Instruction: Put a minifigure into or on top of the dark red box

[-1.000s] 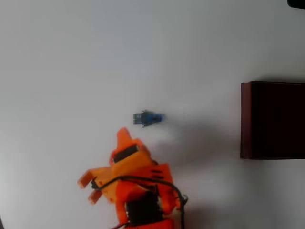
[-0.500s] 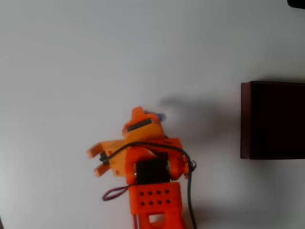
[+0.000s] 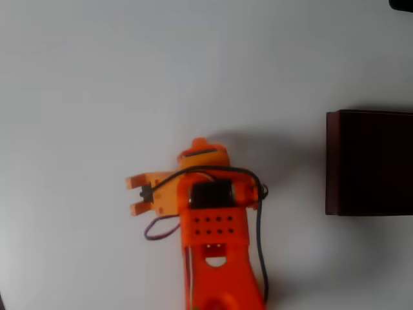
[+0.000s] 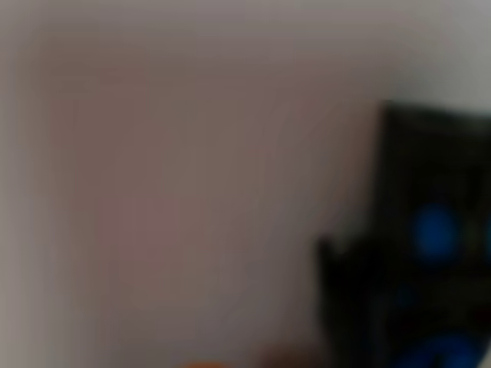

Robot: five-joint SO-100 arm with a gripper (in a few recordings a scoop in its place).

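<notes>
Fingers first: from my overhead view I see the orange gripper [image 3: 201,147] only from above, its tip pointing down at the table, and the wrist body covers whatever gap there is between the jaws. I cannot tell whether they are spread, pressed together or pinching something.

My wrist view is badly out of focus. At the right I make out a dark blocky shape with a bright blue blob [image 4: 434,230] on it and another patch of blue at the bottom right corner. That blue may be the minifigure close to the lens, but the blur is too heavy for me to confirm it, and I cannot read which way it points or how its long axis lies. In the overhead view the gripper's tip and wrist hide the spot beneath them, so I get no heading for the figure there either.

Moving outward, the orange arm [image 3: 216,258] runs from the bottom edge of the overhead picture up to the wrist, with a black cable looping over its top and down its right side, and a thinner reddish wire curling out at its left. A two-pronged orange piece sticks out to the left of the wrist.

Beyond that, the white table [image 3: 97,84] lies bare around the arm. The dark red box [image 3: 332,161] sits at the right edge, well apart from the gripper, with its thin red left wall showing and its interior nearly black.
</notes>
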